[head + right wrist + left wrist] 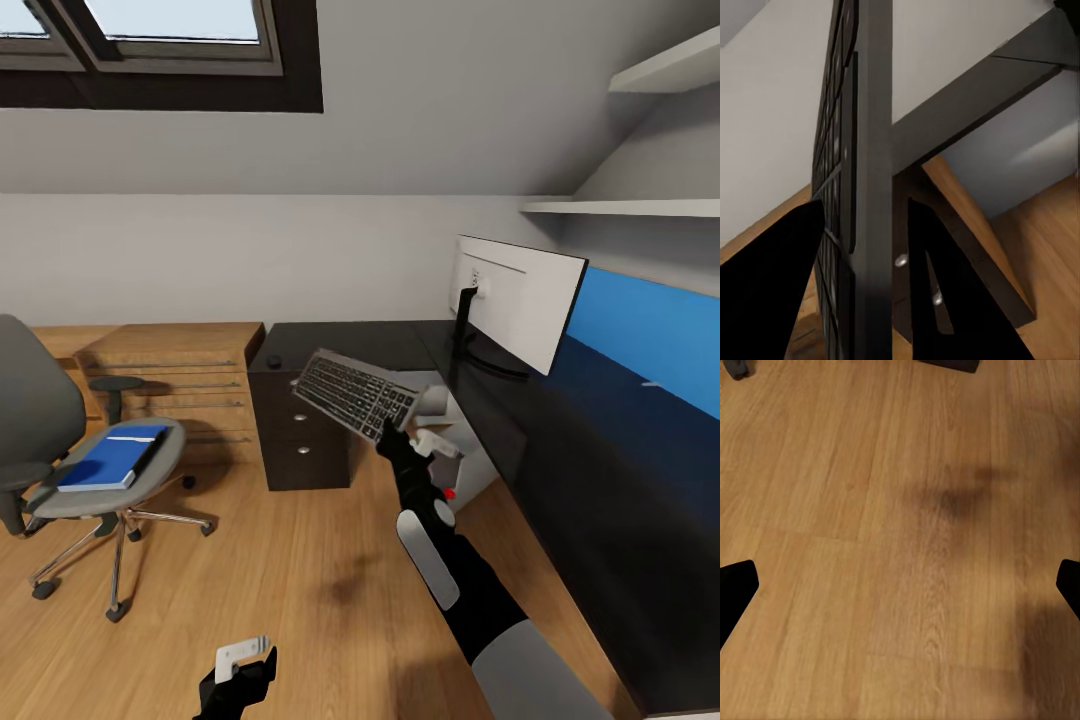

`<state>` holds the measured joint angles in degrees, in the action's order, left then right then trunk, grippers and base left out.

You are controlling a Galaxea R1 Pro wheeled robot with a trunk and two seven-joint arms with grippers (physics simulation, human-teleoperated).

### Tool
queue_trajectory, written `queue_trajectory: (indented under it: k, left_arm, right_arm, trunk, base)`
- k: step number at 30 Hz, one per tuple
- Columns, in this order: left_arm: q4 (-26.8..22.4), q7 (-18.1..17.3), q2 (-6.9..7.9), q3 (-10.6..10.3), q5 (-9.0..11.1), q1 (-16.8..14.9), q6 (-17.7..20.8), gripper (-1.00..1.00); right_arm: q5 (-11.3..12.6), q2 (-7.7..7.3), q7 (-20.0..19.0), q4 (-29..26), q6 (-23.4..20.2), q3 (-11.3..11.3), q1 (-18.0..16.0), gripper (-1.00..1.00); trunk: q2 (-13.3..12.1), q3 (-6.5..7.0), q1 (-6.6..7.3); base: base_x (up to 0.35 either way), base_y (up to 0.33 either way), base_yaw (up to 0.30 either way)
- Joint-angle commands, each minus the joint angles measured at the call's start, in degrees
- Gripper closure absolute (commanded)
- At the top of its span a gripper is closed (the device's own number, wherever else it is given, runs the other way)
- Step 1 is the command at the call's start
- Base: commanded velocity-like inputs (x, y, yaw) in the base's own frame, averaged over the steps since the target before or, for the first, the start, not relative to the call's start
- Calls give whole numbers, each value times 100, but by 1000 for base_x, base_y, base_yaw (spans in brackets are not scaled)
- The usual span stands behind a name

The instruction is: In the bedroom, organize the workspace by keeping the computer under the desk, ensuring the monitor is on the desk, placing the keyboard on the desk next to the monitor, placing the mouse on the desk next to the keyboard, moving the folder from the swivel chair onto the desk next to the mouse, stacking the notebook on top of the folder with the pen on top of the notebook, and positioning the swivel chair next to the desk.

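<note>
**Keyboard in the air, desk top not yet reached**

The right gripper (392, 432) is clamped on the near end of the keyboard (355, 392), one finger on each face of the slab, as seen in the right wrist view where the keyboard (862, 187) is viewed edge-on between the two dark fingers (945, 300). The board is held tilted, keys facing left and up, hanging in the gap in front of the black drawer unit (300, 425) and just left of the desk (600, 470) edge. It isn't resting on anything yet.

The monitor (520, 300) is stood on the far part of the desk, white back turned this way. Under the desk, behind the arm, a bit of the grey computer (470, 470) can be made out, red dot included.

For this step to be done well, the keyboard probably wants to be levelled out first, then carried right and far over the black top and set down flat beside the monitor stand. Being pinched at one end, it could swing or slip if moved fast, so a slow lowering is likely safer.

The left gripper (240, 670) is held low over the floor (900, 547), spread wide with nothing in it.

Off to the left, the chair (60, 450) is parked well apart from the desk, with the blue folder (115, 458) lying on its seat.
</note>
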<state>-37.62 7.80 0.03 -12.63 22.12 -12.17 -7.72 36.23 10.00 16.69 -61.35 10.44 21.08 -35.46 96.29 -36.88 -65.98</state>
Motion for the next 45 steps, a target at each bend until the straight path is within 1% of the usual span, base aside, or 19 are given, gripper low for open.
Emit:
queue_trajectory:
  k: [1, 6, 7, 8, 10, 11, 14, 15, 16, 18, 19, 20, 23, 33, 35, 39, 45]
  left_arm:
    - [-1, 46, 6, -40, 47, -5, -28, -100]
    - [-1, 50, 6, -38, 47, -5, -28, -100]
    - [0, 52, 6, -43, 47, -5, -28, -100]
    - [0, 52, 6, -43, 47, -5, -28, -100]
    - [0, 54, 6, -46, 47, -5, -28, -100]
    - [0, 51, 6, -47, 46, -5, -28, -100]
    - [0, 47, 0, -47, 40, -5, -28, -100]
    - [0, 44, 3, -47, 39, -5, -28, -100]
    - [0, 43, 3, -47, 39, -5, -28, -100]
    - [0, 39, 5, -47, 39, -5, -28, -100]
    - [0, 39, 5, -47, 39, -5, -28, -100]
    - [4, 43, 6, -47, 50, -5, -23, -100]
    - [9, 46, 8, -23, 62, -5, -10, -100]
    - [9, 37, 28, 14, 75, -5, 26, -100]
    - [9, 39, 34, 14, 78, -5, 71, -100]
    - [9, 100, 41, 14, 83, -5, 312, -100]
    - [9, 133, 63, 25, 93, -5, 404, -100]
  right_arm:
    - [78, 0, 30, 5, 94, 18, -5, 100]
    - [70, 0, 133, 12, 465, 8, -4, 100]
    - [70, 0, 413, 13, 678, -5, -4, 100]
    - [70, 0, 509, 10, 733, -7, -4, 100]
    - [45, 0, 862, 5, 966, -6, -4, 100]
    - [65, 0, 1069, 8, 1166, 17, 1, 100]
    - [94, 0, 1155, 9, 1250, 34, 5, 100]
    - [337, 0, 1158, -7, 1270, 77, 9, 100]
    - [398, 0, 1155, -15, 1271, 83, 8, 100]
    - [702, 0, 1113, -31, 1278, 100, 7, 100]
    - [839, 0, 1095, -36, 1280, 104, 6, 100]
    - [1180, 0, 1071, -42, 1284, 106, 7, 100]
    - [1286, 0, 1073, -43, 1280, 106, 5, 100]
    - [1299, 0, 1074, -43, 1276, 95, 5, 100]
    - [1299, 0, 1074, -43, 1276, 92, 6, 100]
    - [1299, 0, 1074, -43, 1276, 90, 5, 100]
    - [1299, 0, 1066, -43, 1276, 89, 5, 100]
  trunk:
    - [3, -6, 0]
    - [3, -6, 0]
    - [3, -6, 0]
    - [3, -6, 0]
    - [3, -6, 0]
    - [3, -6, 0]
    - [3, -6, 0]
    - [3, -6, 0]
    - [3, -6, 0]
    - [3, -6, 0]
    - [-38, 12, 22]
    - [-78, 30, 44]
    - [-198, 84, 110]
    - [-599, 264, 330]
    - [-679, 300, 374]
    - [-840, 371, 462]
    - [-1080, 479, 593]
  base:
    - [0, 0, 0]
    - [0, 0, 0]
    - [0, 0, 0]
    - [0, 0, 0]
    - [0, 0, 0]
    - [0, 0, 0]
    - [0, 0, 0]
    - [0, 0, 0]
    - [0, 0, 0]
    - [0, 0, 0]
    - [0, 0, 0]
    - [0, 0, 0]
    - [0, 0, 0]
    - [0, 0, 0]
    - [0, 0, 0]
    - [0, 0, 0]
    - [0, 0, 0]
